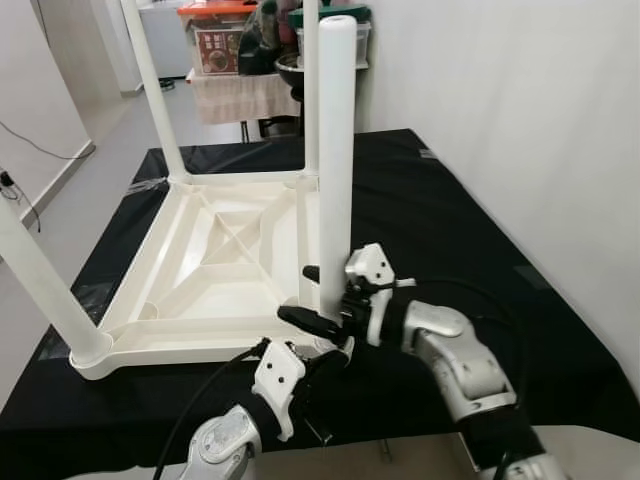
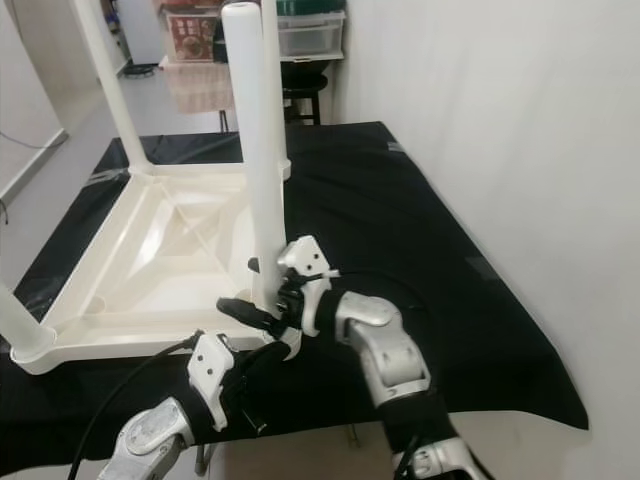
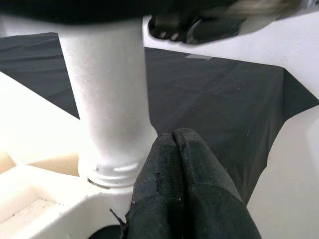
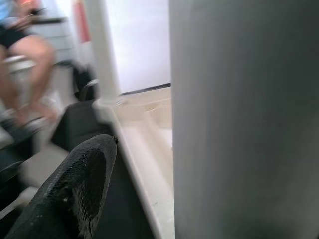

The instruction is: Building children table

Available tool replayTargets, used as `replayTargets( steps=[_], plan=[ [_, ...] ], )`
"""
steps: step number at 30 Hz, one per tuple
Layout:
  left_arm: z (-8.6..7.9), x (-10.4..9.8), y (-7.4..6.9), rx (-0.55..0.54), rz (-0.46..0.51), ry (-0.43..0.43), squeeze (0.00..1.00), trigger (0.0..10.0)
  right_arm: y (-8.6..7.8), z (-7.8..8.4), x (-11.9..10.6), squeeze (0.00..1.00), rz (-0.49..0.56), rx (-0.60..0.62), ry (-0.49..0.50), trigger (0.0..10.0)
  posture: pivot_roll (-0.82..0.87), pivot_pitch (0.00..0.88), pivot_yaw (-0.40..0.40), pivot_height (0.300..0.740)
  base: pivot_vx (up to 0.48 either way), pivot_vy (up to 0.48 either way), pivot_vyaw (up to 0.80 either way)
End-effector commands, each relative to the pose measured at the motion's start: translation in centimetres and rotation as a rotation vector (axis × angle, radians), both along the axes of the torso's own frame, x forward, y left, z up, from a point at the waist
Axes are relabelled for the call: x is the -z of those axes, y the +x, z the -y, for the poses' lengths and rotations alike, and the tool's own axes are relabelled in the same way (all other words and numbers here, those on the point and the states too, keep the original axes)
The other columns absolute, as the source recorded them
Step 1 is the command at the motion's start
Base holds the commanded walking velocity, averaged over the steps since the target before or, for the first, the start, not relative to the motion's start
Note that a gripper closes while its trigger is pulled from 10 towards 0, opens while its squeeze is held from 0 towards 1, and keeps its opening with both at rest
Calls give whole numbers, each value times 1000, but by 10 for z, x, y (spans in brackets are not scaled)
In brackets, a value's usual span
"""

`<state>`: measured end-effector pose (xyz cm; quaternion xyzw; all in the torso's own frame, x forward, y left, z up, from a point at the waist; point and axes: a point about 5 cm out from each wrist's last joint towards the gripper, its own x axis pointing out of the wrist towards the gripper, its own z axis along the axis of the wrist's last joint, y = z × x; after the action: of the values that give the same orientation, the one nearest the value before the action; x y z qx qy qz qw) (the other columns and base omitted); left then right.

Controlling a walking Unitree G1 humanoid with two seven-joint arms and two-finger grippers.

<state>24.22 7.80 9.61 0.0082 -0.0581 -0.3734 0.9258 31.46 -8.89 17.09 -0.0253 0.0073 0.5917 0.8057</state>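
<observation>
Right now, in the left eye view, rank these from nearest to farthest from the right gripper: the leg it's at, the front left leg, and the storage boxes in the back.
1. The near right leg, standing upright between the right gripper fingers.
2. The front left leg, tilted, at the upturned table's near left corner.
3. The storage boxes, far back beyond the black cloth.

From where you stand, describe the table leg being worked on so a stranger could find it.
An upturned white table top lies on a black cloth. At its near right corner stands a white leg. Unlike the other legs, it has the right end effector around its base.
</observation>
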Motion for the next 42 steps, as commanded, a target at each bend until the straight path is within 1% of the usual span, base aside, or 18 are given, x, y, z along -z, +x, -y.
replayTargets(
  steps=[1,4,5,6,7,16,21,23,24,26,27,28,29,30,32,33,37,42],
  plan=[
    [1,4,0,-8,-6,3,0,10000,1,-1,1,0,-24,-100,11,10000,-2,0,-32,740,0,0,0],
    [1,4,0,-9,-5,2,0,10000,9,3,2,0,-59,-113,18,10000,2,0,-32,740,0,0,0],
    [2,4,0,-9,-5,2,0,10000,16,7,3,0,-97,-131,18,6078,5,0,-32,740,0,0,0],
    [2,4,0,-9,-5,2,0,10000,16,7,3,0,-97,-131,18,6078,5,0,-32,740,0,0,0],
    [2,4,0,-9,-5,1,0,10000,21,9,4,0,-129,-142,18,0,5,0,-32,740,0,0,0],
    [2,5,-1,-9,-10,-2,0,10000,28,18,0,0,-143,-185,3,0,11,0,-36,740,0,0,0],
    [2,5,-1,-12,-11,-3,0,10000,27,23,2,0,-122,-140,2,0,8,0,-34,740,0,0,0],
    [1,5,-1,-13,-12,-4,0,10000,27,32,12,0,-95,-11,-5,0,1,0,-24,740,0,0,0],
    [1,5,-1,-13,-12,-4,0,10000,27,32,12,0,-95,-11,-5,0,1,0,-24,740,0,0,0],
    [0,5,-1,-12,-14,-4,0,10000,23,33,29,0,-103,178,-41,0,-6,0,-23,740,0,0,0],
    [-1,5,-1,-12,-14,-3,0,10000,22,28,40,0,-98,334,-60,0,-14,0,-20,740,0,0,0],
    [-1,5,-1,-12,-14,-3,0,10000,22,28,40,0,-98,334,-60,0,-14,0,-20,740,0,0,0],
    [-2,5,-1,-12,-16,-2,0,10000,19,24,56,0,-155,680,-3,0,-24,0,-12,740,0,0,0],
    [-3,5,0,-12,-17,-1,0,10000,4,20,77,0,-206,868,-33,0,-26,0,-10,740,0,0,0],
    [-3,5,0,-12,-17,-1,0,10000,4,20,77,0,-206,868,-33,0,-26,0,-10,740,0,0,0],
    [-3,5,0,-12,-19,0,0,10000,-13,11,95,0,-248,949,-30,0,-28,0,-9,740,0,0,0],
    [-4,6,3,-13,-21,8,0,10000,-4,2,93,0,-181,851,-58,0,-25,0,-12,740,0,0,0],
    [-5,7,5,-24,-20,7,0,10000,-5,-1,88,0,-146,839,-68,0,-31,0,-7,740,0,0,0]
  ],
)
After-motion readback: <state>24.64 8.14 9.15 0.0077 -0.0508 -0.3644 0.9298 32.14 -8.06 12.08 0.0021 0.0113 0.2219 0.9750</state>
